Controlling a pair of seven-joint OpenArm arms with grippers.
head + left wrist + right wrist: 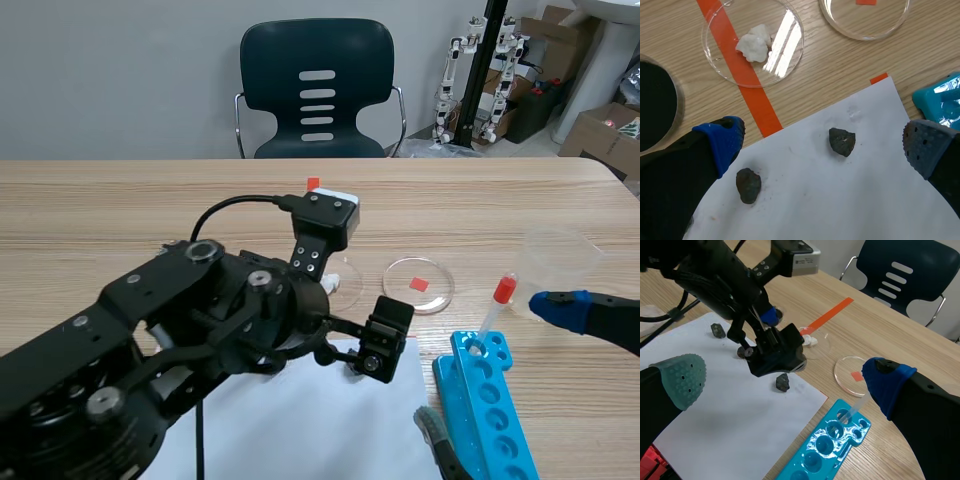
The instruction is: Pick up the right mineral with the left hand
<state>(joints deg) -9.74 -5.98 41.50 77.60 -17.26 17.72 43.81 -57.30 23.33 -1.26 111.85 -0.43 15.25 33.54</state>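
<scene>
Two dark minerals lie on the white paper [850,200] under my left gripper [822,144], which is open. The right mineral [842,141] sits between the fingers, nearer the grey-padded finger [924,148]. The left mineral [748,185] lies by the blue-padded finger [722,140]. In the right wrist view the right mineral [782,382] shows just below the left gripper's head [777,354], with two more dark stones [716,330] further back. In the scene view the left arm [250,320] hides the minerals. My right gripper [497,370] is open above the blue rack.
A petri dish [785,60] holding a white lump [755,44] lies on the orange tape ahead of the paper. An empty dish [418,284] is beside it. The blue rack [490,410] holds a red-capped tube [497,305]. A clear cup [560,255] stands far right.
</scene>
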